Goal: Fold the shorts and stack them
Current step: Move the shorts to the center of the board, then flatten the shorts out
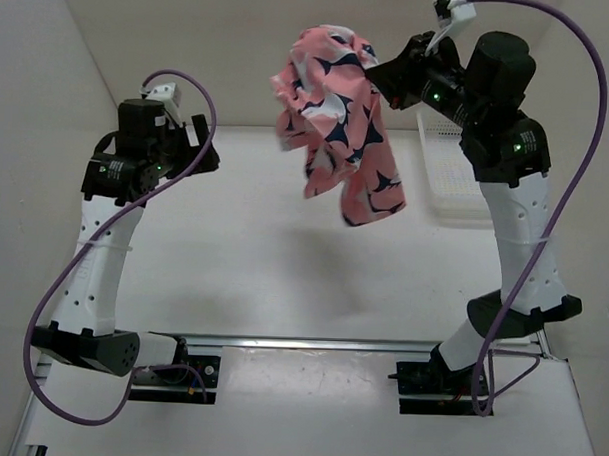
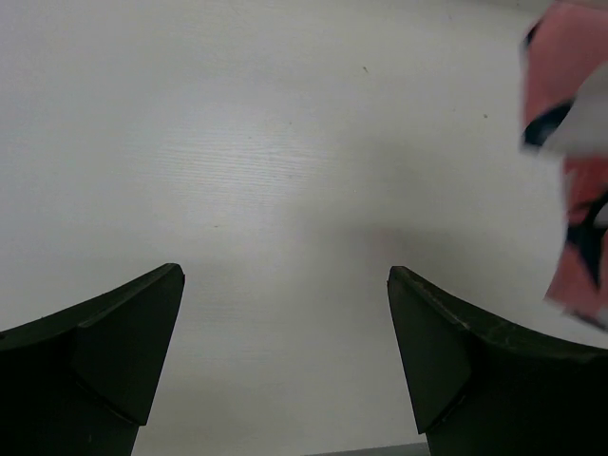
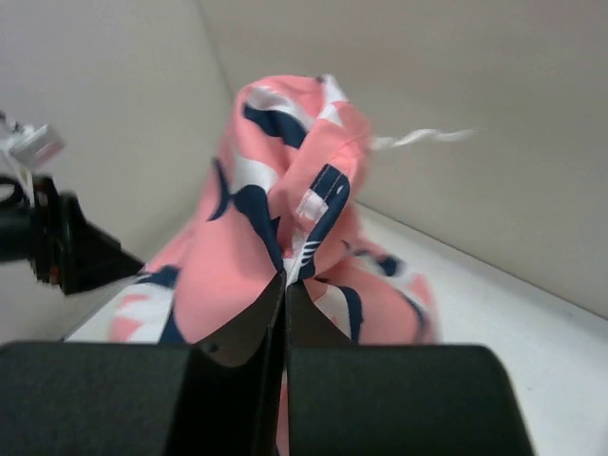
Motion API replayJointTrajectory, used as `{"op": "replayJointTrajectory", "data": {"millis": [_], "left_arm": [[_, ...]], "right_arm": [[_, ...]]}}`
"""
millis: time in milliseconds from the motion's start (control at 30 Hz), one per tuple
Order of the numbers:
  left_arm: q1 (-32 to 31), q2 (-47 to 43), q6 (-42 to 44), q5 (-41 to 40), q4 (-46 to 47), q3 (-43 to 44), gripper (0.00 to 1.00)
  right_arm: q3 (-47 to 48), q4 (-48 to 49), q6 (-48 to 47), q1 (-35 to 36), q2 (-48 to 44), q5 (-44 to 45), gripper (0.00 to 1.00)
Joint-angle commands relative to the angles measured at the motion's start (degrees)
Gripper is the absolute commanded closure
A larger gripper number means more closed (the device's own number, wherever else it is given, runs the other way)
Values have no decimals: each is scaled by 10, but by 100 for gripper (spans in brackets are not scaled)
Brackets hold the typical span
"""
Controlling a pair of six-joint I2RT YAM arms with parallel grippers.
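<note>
The shorts, salmon-pink with navy-and-white shark shapes, hang bunched in the air above the back middle of the table. My right gripper is shut on them at their upper right. In the right wrist view its jaws meet on a navy-trimmed fold of the shorts, and a white drawstring trails off to the right. My left gripper hovers at the left, apart from the cloth. Its jaws stand wide open over bare table, with an edge of the shorts at the far right.
A white mesh basket stands at the back right, partly behind the right arm. White walls close the table at the left, back and right. The left arm's wrist shows in the right wrist view.
</note>
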Motion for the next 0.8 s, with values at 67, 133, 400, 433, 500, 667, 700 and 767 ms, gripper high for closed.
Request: {"op": "replayJointTrajectory", "data": {"millis": [67,133,400,433,500,667,700,767], "left_arm": [[23,-12,1,2,-83,77,0],[29,0,1,2,-100,98,0],[-5,-11,-9,38,-63,-25,0],[-11,-11,-9,57,-63,-45,0],[-27,-18,-36,57,-58,-111,0],[-41,-92,-111,86,-1,-283,7],[-41,-120,-126,91,7,-333,7],[-41,-140,-162,98,24,-373,5]], "right_arm": [[-185,76,-48,12,-47,25,97],[-281,83,-31,-14,-47,51,19],[-418,15,53,-73,0,76,21],[-434,21,53,-57,-13,87,27],[-456,26,47,-34,-34,106,47],[-536,21,5,94,-79,133,64],[-547,26,5,141,-85,147,59],[-572,26,5,188,-85,166,46]]}}
